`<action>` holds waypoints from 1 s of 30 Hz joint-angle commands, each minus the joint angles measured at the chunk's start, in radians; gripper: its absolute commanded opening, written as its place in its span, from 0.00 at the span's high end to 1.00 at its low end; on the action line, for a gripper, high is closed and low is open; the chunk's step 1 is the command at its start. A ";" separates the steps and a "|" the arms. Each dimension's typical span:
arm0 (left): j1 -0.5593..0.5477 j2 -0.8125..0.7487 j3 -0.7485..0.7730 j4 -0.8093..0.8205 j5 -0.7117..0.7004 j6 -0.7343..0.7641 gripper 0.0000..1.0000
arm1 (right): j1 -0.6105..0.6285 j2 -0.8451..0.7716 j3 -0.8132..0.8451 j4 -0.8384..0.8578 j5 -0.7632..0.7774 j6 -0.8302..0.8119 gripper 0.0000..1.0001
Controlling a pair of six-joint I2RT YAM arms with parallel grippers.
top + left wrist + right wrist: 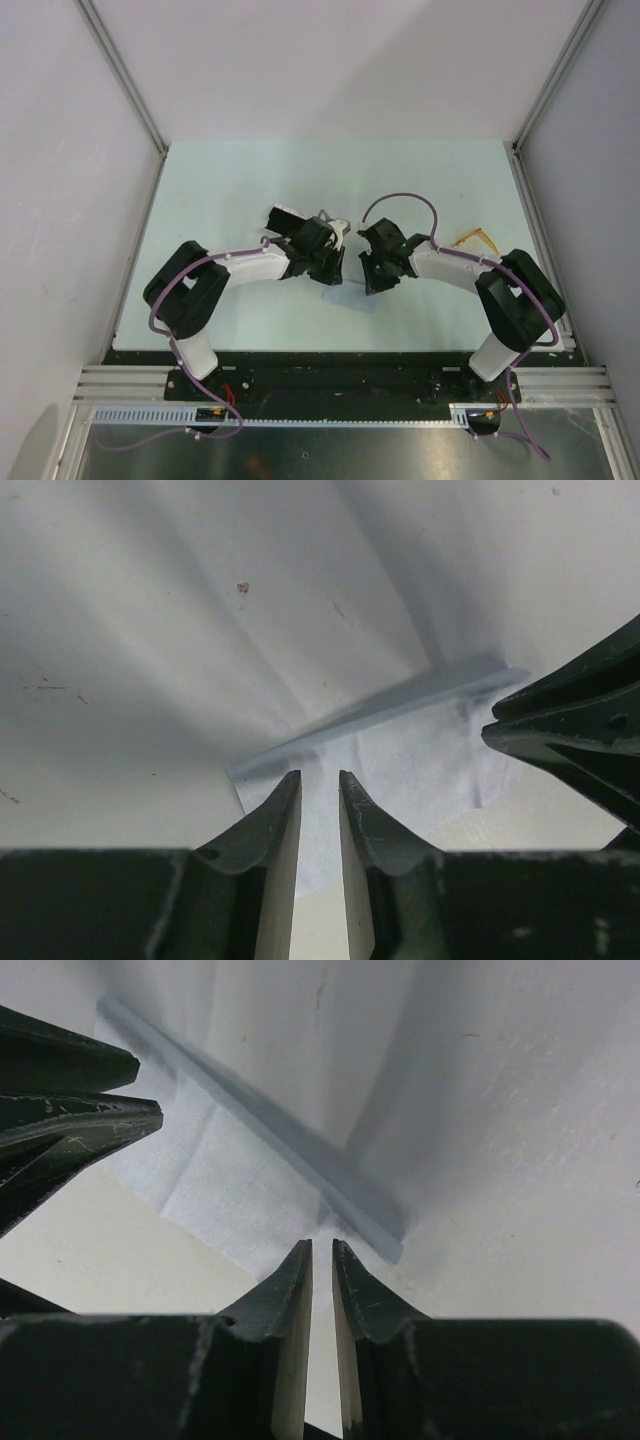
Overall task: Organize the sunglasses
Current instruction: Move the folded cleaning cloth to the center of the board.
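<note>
The sunglasses (478,240), with a thin yellow-orange frame, lie on the table at the right, beside my right arm and away from both grippers. A blue-grey cloth (420,760) lies under the two grippers at mid-table, with a raised fold along its far side. My left gripper (320,775) points down over one corner of it, jaws a narrow gap apart with cloth showing through the gap. My right gripper (321,1245) stands at another corner of the cloth (220,1185), jaws almost together with a thin slit between them. In the top view the two grippers (335,262) (370,270) face each other closely.
A mostly black case with a white edge sits just behind the left gripper. White walls and metal posts enclose the pale table (240,180) on three sides. Each wrist view shows the other arm's black fingers (580,730) (60,1120) close by.
</note>
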 commanded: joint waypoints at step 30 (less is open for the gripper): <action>-0.005 0.109 0.091 -0.024 -0.026 0.017 0.73 | -0.113 0.063 0.016 0.056 0.012 0.012 0.80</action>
